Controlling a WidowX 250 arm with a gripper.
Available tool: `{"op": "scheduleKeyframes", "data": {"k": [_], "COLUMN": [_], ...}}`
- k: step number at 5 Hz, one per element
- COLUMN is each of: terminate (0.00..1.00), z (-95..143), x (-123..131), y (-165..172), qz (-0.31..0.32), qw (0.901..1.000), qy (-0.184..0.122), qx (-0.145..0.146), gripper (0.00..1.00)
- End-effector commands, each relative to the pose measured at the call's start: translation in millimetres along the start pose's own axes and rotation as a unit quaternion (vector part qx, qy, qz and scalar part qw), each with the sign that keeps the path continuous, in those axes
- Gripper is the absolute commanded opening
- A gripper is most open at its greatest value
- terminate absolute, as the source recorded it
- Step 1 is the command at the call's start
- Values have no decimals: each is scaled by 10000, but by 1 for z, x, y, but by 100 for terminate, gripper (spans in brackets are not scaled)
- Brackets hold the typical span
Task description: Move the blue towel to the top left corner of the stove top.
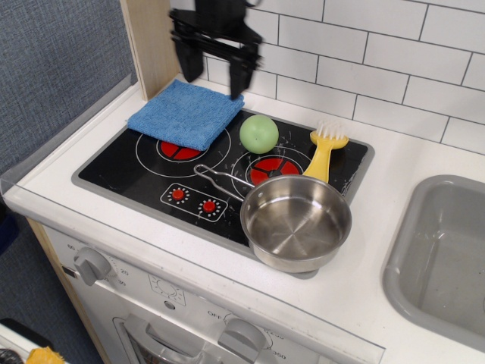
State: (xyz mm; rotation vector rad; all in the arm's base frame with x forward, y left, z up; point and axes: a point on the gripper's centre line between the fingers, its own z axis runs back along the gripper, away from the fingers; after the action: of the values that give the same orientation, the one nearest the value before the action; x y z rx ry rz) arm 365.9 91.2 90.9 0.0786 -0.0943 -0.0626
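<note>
From my one camera, I saw the black two-fingered gripper (211, 62) hovering with jaws apart and empty above the folded bright-blue terry towel (185, 114). That towel lay on the back left corner of the glossy black stove top (144, 178), overlapping a burner ring, near the bench's wooden left post (151, 45).

The end effector (211, 64) is matte black, blurred, with two flat blocky fingers (184, 54) hanging from a wider black body.
</note>
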Motion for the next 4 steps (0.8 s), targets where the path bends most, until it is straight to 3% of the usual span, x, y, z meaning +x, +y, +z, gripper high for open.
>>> {"op": "scheduleKeyframes", "data": {"k": [1, 4], "terminate": [0, 0], "z": [-7, -64], "x": [26, 30], "y": [47, 64], "qz": [257, 561], "qw": [9995, 9981], "qy": [-188, 227], "qx": [86, 152], "gripper": [100, 100]}}
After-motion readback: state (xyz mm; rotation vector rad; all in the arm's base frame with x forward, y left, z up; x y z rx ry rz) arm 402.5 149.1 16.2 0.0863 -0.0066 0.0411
